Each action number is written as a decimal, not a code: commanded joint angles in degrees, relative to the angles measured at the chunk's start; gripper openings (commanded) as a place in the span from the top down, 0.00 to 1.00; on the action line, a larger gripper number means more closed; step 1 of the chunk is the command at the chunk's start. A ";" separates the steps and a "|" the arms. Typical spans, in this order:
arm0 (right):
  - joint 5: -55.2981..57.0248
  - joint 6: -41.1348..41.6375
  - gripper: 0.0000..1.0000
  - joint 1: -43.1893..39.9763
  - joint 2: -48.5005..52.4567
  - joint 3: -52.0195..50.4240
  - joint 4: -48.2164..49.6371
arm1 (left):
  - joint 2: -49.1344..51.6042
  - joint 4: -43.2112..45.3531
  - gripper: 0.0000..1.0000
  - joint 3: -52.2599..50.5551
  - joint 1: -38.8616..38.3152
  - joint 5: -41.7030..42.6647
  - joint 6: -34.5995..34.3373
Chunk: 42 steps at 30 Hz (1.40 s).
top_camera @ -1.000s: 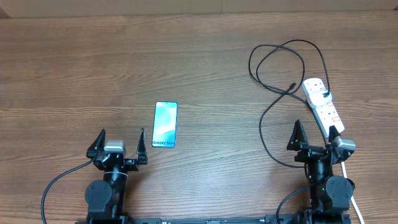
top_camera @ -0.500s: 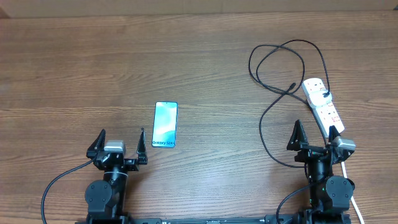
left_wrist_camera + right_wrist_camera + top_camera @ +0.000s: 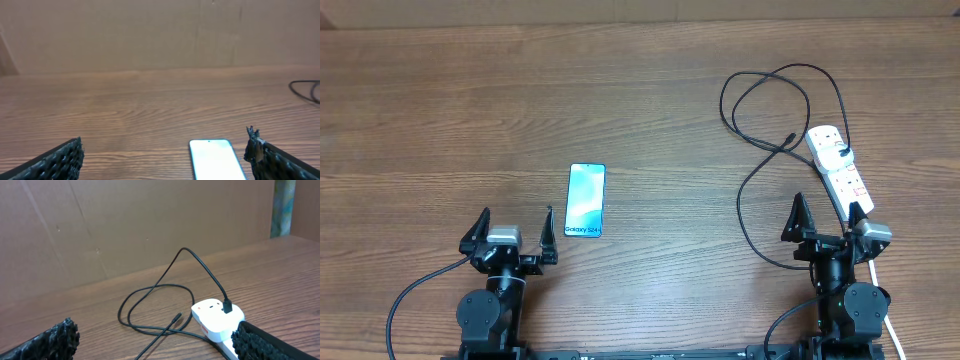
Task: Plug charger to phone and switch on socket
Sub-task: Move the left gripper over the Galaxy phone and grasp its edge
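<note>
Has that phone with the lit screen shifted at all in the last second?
No. In the overhead view the phone sits at the same spot on the table, equally far from the socket, which has not shifted either.

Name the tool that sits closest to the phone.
The left tool: the phone lies just ahead of it. The right tool sits far off, beside the socket.

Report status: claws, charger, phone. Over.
Left claw and right claw open, empty. Charger tip loose near socket, not in phone. No obstruction seen.
</note>
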 commanded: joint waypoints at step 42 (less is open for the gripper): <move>-0.48 -0.28 0.00 -0.48 -0.57 -0.61 0.22 | 81.83 -52.52 0.00 79.62 -20.74 -12.28 -21.53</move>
